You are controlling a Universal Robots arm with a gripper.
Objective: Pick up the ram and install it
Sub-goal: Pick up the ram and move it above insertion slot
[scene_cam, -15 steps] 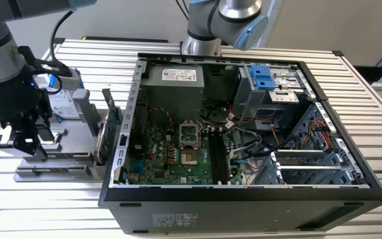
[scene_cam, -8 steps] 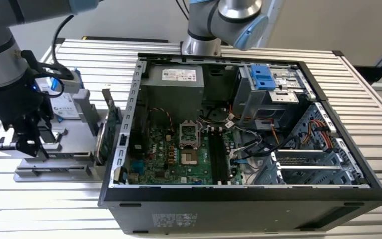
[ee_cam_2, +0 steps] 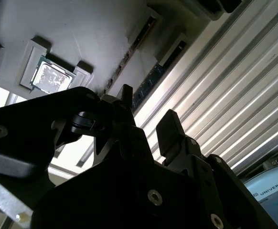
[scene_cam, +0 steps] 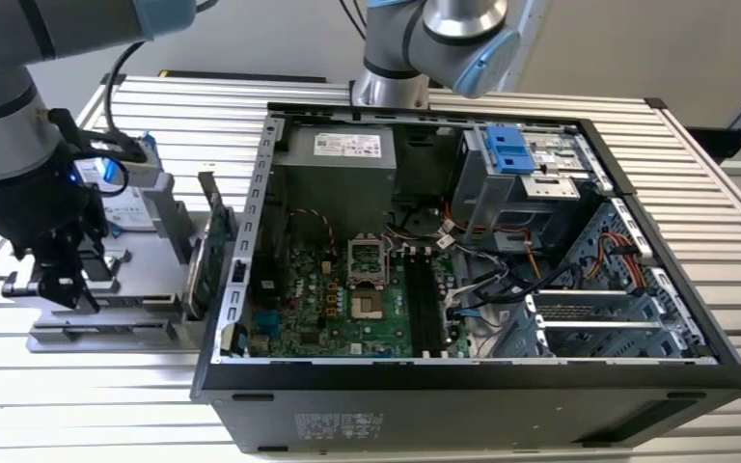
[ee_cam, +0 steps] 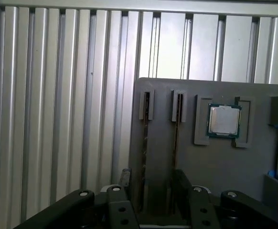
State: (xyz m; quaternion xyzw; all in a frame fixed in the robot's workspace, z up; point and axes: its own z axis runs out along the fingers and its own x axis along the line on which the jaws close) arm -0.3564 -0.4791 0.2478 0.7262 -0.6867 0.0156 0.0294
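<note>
Nearest the lens in both wrist views is the black gripper (ee_cam: 153,177), its two fingers spread apart and gripping nothing. Between them runs the ram (ee_cam: 145,143), standing on edge in a slot of a grey holder (ee_cam: 215,162); neither finger visibly touches it. Just beside it a second thin stick (ee_cam: 178,129) stands in a parallel slot, and past that a square processor chip (ee_cam: 223,119) lies in a recess. The holder rests on a ribbed aluminium table (scene_cam: 88,405), at the exterior view's left of an open computer case (scene_cam: 474,378) whose motherboard (scene_cam: 344,309) faces up. A pale wall (scene_cam: 679,48) rises beyond the table's far edge.
</note>
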